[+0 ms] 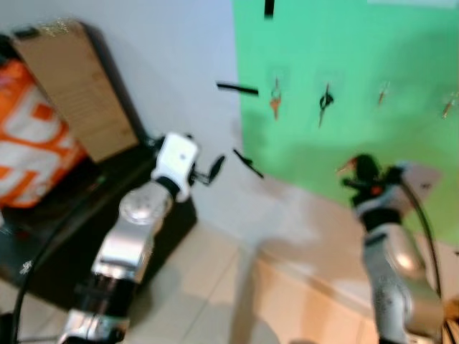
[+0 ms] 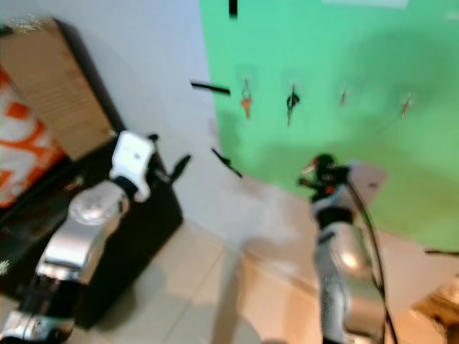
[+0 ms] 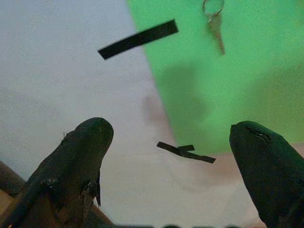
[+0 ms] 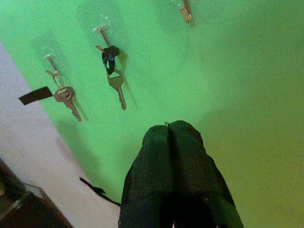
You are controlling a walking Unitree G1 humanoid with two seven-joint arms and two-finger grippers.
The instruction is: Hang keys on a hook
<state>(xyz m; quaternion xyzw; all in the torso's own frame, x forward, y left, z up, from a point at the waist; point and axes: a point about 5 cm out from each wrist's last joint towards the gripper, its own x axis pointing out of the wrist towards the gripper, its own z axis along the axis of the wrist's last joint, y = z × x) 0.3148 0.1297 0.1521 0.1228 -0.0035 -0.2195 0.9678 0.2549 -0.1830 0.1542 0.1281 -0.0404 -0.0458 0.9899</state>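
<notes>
Right claw [image 4: 170, 130]: fingers pressed together, raised toward the green panel [image 4: 228, 71]; a tiny glint shows at the tips, too small to tell as a key, so a held load cannot be confirmed.
Right claw aim: tips point below and beside the row of hooks, judged an approach toward a hook.
Left claw [image 3: 173, 142]: fingers spread wide, nothing between them; faces the white wall [image 3: 57, 85] at the panel's edge, judged on standby.
Nearest key [image 4: 66, 99]: silver, hangs from the hook closest to the panel's edge, beside a strip of black tape [image 4: 34, 95].
Second key set [image 4: 113, 71]: black fob with a silver key below, on the next hook along.
Further hooks [image 1: 382, 93]: nothing hangs there.
Panel purpose: hooks mounted in one row, judged reachable for the raised arm.
Surroundings: black cabinet [image 1: 122, 208] carrying a cardboard box [image 1: 72, 86] stands left of the wall.
Step status: hanging judged not finished.
</notes>
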